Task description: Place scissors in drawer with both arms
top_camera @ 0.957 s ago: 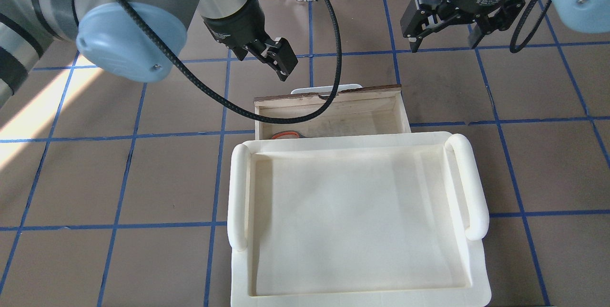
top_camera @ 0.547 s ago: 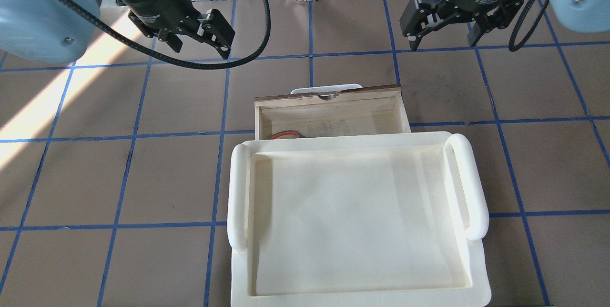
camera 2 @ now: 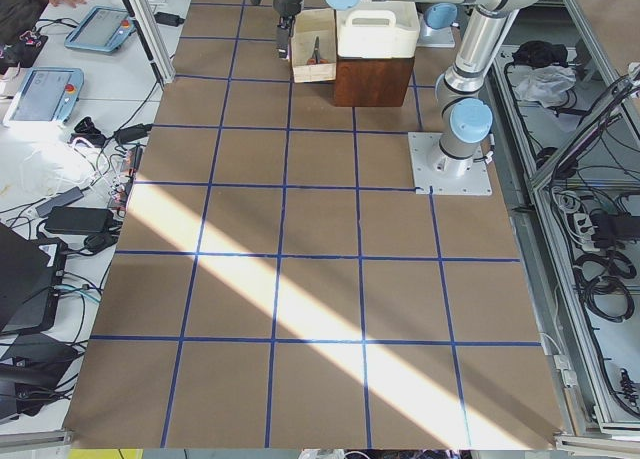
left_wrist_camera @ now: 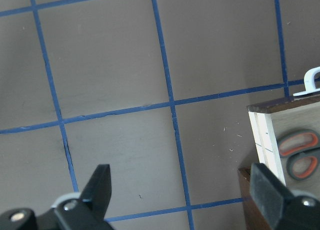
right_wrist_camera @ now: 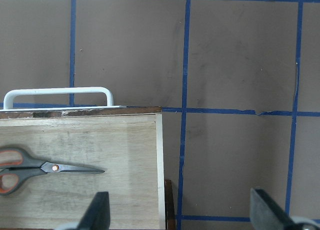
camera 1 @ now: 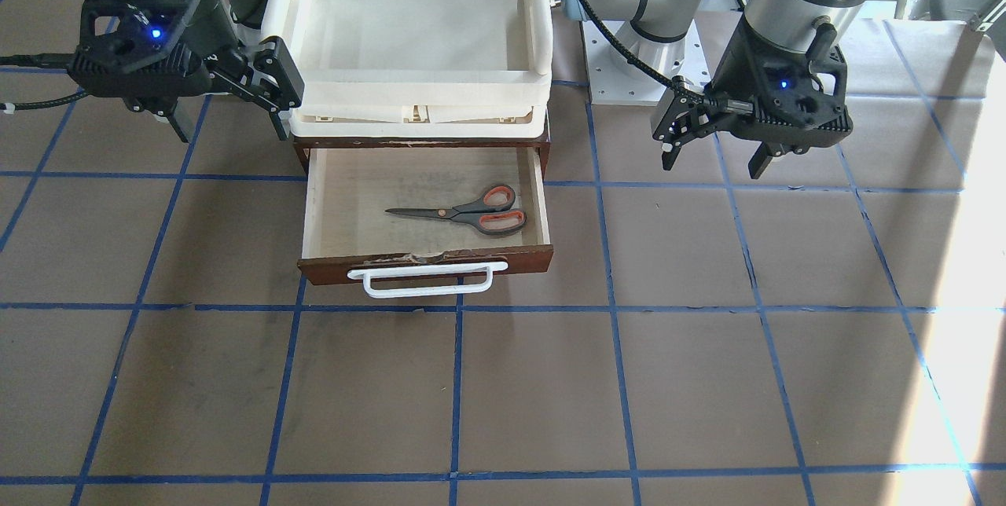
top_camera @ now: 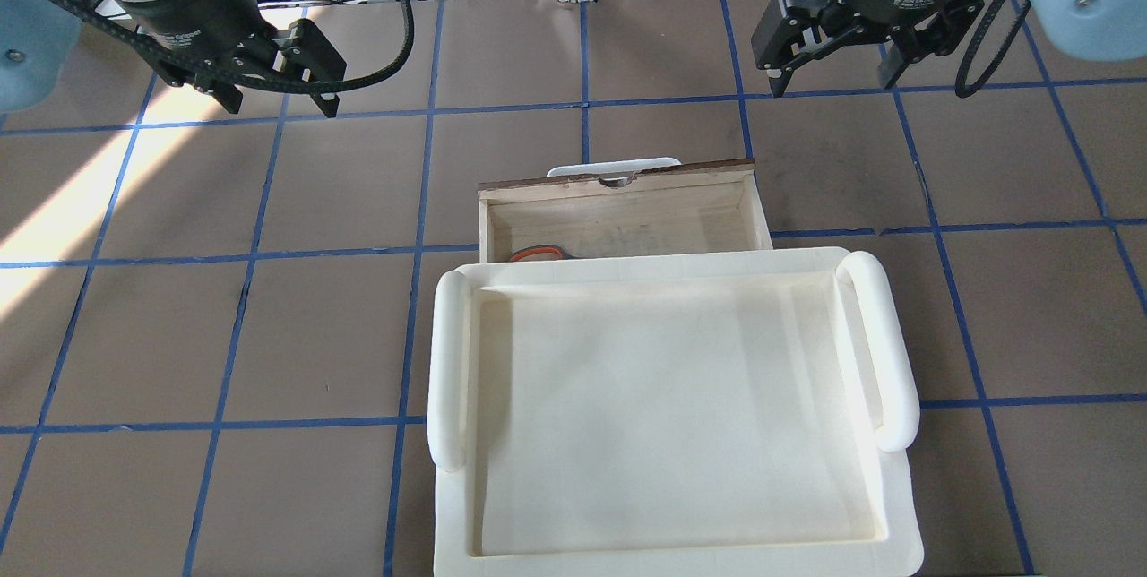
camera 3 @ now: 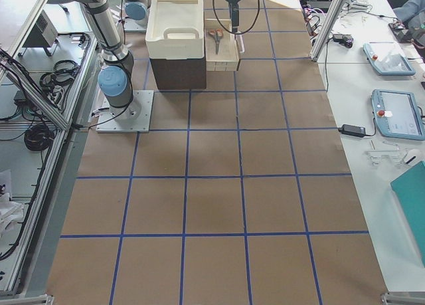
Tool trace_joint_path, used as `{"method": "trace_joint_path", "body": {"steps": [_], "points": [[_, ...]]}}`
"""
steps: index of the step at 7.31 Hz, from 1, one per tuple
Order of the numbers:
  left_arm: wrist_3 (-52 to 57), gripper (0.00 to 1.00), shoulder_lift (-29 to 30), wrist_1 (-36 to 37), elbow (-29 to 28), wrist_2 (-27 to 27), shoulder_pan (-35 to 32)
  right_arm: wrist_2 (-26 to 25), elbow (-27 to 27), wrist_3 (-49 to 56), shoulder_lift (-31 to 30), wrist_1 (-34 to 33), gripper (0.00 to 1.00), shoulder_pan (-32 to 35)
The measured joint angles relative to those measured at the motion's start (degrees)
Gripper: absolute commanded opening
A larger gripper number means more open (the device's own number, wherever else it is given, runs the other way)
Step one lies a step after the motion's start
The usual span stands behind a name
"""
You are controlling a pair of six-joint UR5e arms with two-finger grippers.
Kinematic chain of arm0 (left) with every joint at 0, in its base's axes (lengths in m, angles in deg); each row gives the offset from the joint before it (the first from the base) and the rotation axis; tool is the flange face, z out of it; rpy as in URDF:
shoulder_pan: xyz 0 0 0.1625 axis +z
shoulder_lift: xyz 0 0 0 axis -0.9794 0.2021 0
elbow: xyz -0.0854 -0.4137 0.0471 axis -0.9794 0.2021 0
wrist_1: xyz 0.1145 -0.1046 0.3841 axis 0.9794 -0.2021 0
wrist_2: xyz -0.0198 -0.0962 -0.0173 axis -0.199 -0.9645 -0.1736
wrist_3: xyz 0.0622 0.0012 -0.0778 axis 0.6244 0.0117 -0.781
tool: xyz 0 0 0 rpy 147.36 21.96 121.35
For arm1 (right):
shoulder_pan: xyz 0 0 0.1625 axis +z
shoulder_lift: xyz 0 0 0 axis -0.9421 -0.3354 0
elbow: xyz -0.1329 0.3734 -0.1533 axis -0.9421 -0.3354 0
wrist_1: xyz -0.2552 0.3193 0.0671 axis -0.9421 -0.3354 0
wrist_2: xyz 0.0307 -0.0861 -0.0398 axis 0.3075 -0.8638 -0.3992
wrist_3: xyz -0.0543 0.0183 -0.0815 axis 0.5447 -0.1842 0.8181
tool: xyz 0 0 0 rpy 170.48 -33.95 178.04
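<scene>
The scissors (camera 1: 464, 212) lie flat on the pale bottom of the pulled-out brown drawer (camera 1: 314, 207), blades toward the view's left. Its white bar handle (camera 1: 428, 280) faces away from the robot. In the overhead view only an orange loop of the scissors (top_camera: 536, 253) shows in the drawer (top_camera: 618, 181). My left gripper (top_camera: 278, 107) is open and empty, hovering over the table well left of the drawer. My right gripper (top_camera: 833, 82) is open and empty, beyond the drawer's right corner. The left wrist view shows the scissors' loops (left_wrist_camera: 300, 152); the right wrist view shows the scissors' blades (right_wrist_camera: 45, 168).
A cream-white plastic tray (top_camera: 448, 362) sits on top of the brown cabinet and hides the drawer's rear part from above. The brown table (camera 1: 550, 380) has blue tape grid lines. Sunlight falls across the table's left side (top_camera: 81, 192).
My left gripper has moved from just above the drawer's left front corner away to the left and farther from the drawer. My right gripper has stayed in place.
</scene>
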Motion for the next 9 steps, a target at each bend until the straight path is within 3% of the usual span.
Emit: {"method": "trace_joint_path", "body": {"steps": [9], "points": [[-3.7, 1.00, -2.3, 0.1, 3.3, -0.3, 0.7, 0.0, 0.0, 0.1, 0.0, 0.0, 1.00, 0.0]]}}
